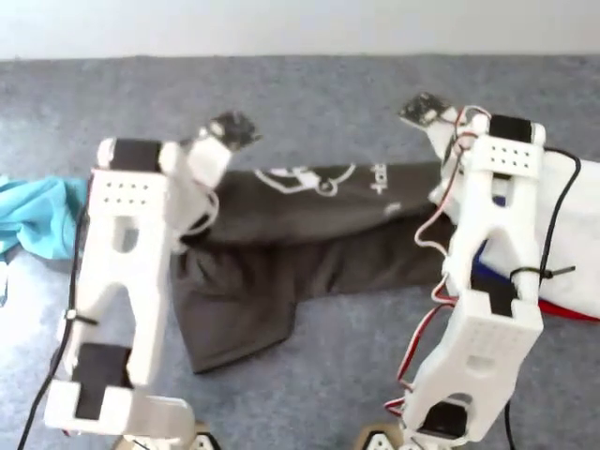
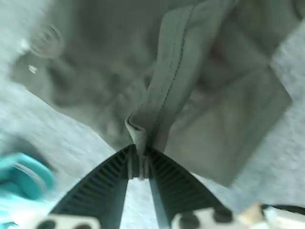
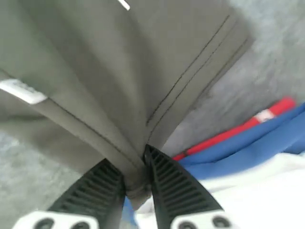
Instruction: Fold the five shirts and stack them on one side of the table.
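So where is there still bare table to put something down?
Bare table runs along the far side, beyond the dark shirt. A second patch lies on that shirt's near side, mid-table. The left edge is crowded by a teal shirt, the right by a white shirt.

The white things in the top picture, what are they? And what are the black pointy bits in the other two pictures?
They are two robot arms, the left arm and the right arm, at a grey table. The top picture comes from a camera looking down over the table. The other two come from a small camera on each arm's wrist, so the black ridged bits are that arm's own jaws, close up. A dark grey shirt lies between the arms; each arm's jaws are shut on a fold of it. A teal shirt lies crumpled beside the left arm, a white shirt with blue and red beside the right.
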Controlling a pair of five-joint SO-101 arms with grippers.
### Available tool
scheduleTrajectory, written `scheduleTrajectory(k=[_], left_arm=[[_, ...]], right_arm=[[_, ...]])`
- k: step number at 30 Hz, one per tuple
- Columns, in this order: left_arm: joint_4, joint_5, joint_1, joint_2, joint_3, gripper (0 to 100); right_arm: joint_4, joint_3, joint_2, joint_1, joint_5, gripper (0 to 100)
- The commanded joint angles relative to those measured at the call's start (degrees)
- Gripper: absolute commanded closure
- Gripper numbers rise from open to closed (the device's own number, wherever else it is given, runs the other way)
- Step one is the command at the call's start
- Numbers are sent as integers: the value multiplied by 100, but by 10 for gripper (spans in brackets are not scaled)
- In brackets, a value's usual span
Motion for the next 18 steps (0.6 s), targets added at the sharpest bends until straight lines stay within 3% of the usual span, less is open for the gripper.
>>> scheduleTrajectory(k=[1,18], left_arm=[[-158,167,-202,-492,426,985],[79,149,-229,-624,1640,984]], right_arm=[[418,-211,-312,-66,70,987],[1262,-211,-286,-84,44,987]])
